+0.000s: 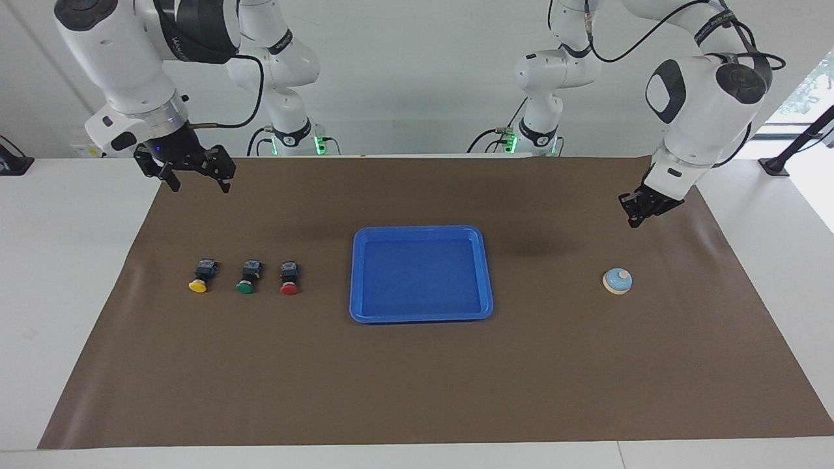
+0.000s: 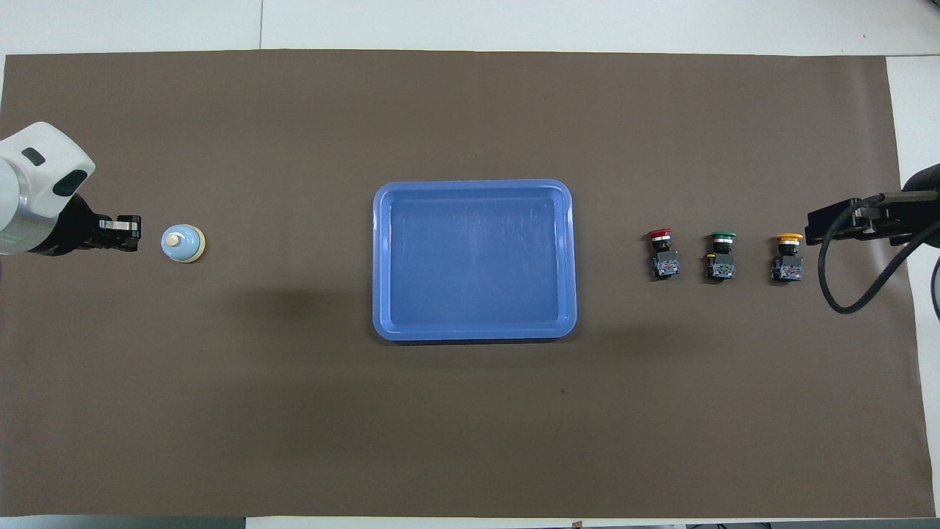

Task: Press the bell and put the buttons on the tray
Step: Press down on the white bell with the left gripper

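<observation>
Brown mat (image 1: 417, 378) covering white table (image 1: 58, 273), white wall (image 1: 417, 78)

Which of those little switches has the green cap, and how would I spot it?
Start at the blue tray; three buttons lie in a row toward the right arm's end. The green button is the middle one, between the red button and the yellow button.

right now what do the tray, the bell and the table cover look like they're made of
Tray: likely moulded plastic, bright blue, smooth, with a faint sheen on its floor and rounded rim.
Bell: light-blue dome on a cream base, glossy; painted metal or plastic, cannot tell which.
Table cover: brown, matte sheet, probably paper or thin mat; it shows soft creases near its ends.
</observation>
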`<state>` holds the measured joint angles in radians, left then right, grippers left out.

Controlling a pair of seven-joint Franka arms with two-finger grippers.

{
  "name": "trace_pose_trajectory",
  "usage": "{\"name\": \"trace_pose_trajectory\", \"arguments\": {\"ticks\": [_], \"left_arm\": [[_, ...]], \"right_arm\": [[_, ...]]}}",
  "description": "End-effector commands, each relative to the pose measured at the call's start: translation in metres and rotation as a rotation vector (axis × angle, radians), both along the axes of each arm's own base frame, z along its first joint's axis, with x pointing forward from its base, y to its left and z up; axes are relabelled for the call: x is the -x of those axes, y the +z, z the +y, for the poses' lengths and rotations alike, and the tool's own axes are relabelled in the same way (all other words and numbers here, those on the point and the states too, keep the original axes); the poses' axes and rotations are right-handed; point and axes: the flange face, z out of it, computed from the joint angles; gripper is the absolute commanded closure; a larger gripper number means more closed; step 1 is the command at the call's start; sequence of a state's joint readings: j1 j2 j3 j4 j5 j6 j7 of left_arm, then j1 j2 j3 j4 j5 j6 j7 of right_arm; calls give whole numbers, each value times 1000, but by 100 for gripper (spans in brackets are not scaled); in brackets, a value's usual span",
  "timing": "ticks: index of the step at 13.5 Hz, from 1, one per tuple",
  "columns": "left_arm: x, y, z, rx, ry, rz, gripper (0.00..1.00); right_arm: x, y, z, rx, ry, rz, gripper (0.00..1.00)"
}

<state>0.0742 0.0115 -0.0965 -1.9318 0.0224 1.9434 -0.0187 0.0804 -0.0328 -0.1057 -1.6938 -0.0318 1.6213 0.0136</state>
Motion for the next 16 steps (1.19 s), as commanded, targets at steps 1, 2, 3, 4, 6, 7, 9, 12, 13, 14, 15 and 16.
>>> {"name": "trace_pose_trajectory", "arguments": {"ticks": [1,2,3,4,6,7,9,12,13,14,15,16], "left_arm": [[-3,-32,7,14,-5,-16,100],[-6,-44,10,16,2,-16,100],[-9,-58,12,18,6,-26,100],[-9,-72,14,19,8,-41,100],[-13,-95,30,22,33,-51,100],[-16,-103,30,24,29,-52,100],[-20,-116,31,26,29,-68,100],[-19,-124,30,27,29,-77,100],[-18,-133,31,28,29,-80,100],[-18,-142,31,29,27,-83,100],[-19,-152,31,31,28,-88,100],[-18,-163,33,32,32,-78,100]], "right_arm": [[5,4,-3,9,-5,7,0],[5,4,-3,9,-7,5,0],[5,4,-3,9,-7,7,0],[5,4,-3,9,-7,7,0],[5,4,-3,9,-5,5,0],[5,4,-3,9,-7,5,0],[5,4,-3,9,-7,7,0],[5,4,-3,9,-7,7,0],[5,4,-3,9,-7,7,0],[5,4,-3,9,-7,7,0],[5,4,-3,9,-7,5,0],[5,4,-3,9,-7,7,0]]}}
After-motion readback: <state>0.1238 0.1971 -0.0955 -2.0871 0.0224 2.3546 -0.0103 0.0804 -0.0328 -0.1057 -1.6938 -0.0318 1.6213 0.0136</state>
